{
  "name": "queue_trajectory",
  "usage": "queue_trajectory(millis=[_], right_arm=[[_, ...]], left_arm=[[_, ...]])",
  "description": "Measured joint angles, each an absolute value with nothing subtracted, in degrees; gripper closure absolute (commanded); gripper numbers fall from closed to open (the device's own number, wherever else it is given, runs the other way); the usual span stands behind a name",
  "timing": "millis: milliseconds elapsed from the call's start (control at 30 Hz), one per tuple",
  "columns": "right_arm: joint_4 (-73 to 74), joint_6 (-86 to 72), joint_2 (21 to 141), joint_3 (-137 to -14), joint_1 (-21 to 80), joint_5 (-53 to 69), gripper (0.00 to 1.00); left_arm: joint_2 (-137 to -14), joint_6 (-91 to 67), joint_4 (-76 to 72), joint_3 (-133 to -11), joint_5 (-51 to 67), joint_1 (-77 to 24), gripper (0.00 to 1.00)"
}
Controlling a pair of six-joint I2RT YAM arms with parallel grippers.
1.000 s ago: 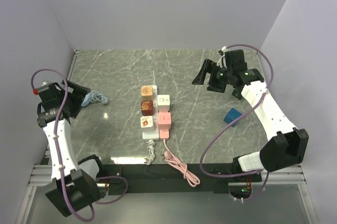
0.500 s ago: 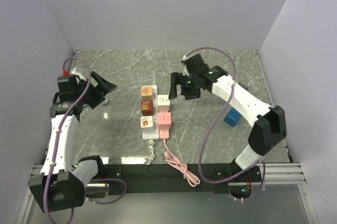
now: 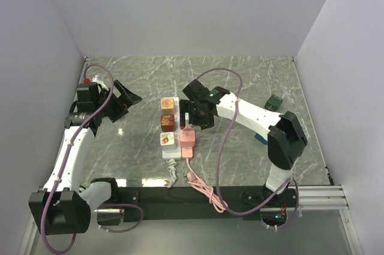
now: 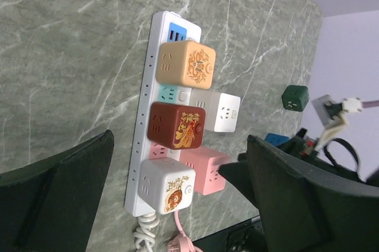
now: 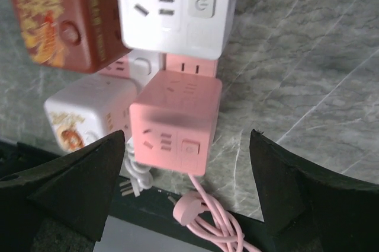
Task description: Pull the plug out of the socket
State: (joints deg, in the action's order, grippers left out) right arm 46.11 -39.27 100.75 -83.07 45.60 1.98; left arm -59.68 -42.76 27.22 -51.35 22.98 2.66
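A white power strip (image 3: 171, 152) lies at the table's middle with cube plugs on it: a tan cube (image 3: 170, 104), a brown cube (image 3: 167, 123) and a white tiger-print cube (image 3: 167, 140); beside it a pink strip with a pink cord holds a plain white cube (image 5: 174, 3) and a pink cube (image 3: 188, 137). My right gripper (image 3: 193, 122) is open and hovers just above the plain white and pink cubes. In the right wrist view the pink cube (image 5: 174, 121) sits between my open fingers (image 5: 65, 181), untouched. My left gripper (image 3: 127, 104) is open and empty, left of the strip (image 4: 148, 127).
A green cube (image 3: 274, 101) sits at the back right and a blue cube (image 3: 259, 138) is partly hidden behind my right arm. The pink cord (image 3: 204, 190) and a coiled white cord (image 3: 172, 174) trail to the near edge. Walls close in on three sides.
My right arm has swung left from the back right to above the cube plugs. My left gripper has moved right, toward the strip. The plugs have not moved.
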Motion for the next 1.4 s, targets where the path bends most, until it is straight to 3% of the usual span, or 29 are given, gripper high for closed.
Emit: queue_trajectory(millis=[433, 733, 933, 1033, 1100, 1267, 1333, 1400], right_arm=[[45.5, -42.41, 107.2, -85.32, 48.88, 0.08, 0.12], [46.89, -43.46, 109.36, -85.86, 49.8, -1.06, 0.31], [46.57, -44.21, 109.84, -85.43, 50.26, -1.85, 0.37], [46.02, -44.36, 109.51, -84.86, 50.28, -1.96, 0.35], [45.71, -44.45, 109.32, -84.53, 50.33, -2.02, 0.25], [45.76, -44.51, 109.93, -83.22, 50.78, -2.28, 0.16], [46.17, -44.53, 110.13, -83.2, 51.16, -2.96, 0.16], [46.28, -44.51, 110.13, -83.22, 51.48, -3.75, 0.27]], left_arm=[[-60.4, -42.78, 26.87, -51.35, 22.61, 2.04, 0.01], [-60.6, -43.18, 25.82, -50.33, 22.65, 1.78, 0.01], [-60.8, -43.79, 24.38, -49.93, 23.03, 0.8, 0.01], [-61.12, -44.42, 23.83, -49.93, 23.07, -0.01, 0.01], [-61.43, -44.62, 23.24, -49.93, 23.09, -1.19, 0.0], [-62.52, -44.88, 22.96, -49.93, 23.05, -3.2, 0.01], [-62.63, -45.08, 22.94, -49.93, 23.0, -3.49, 0.01], [-62.63, -45.32, 22.9, -49.93, 22.94, -3.64, 0.01]])
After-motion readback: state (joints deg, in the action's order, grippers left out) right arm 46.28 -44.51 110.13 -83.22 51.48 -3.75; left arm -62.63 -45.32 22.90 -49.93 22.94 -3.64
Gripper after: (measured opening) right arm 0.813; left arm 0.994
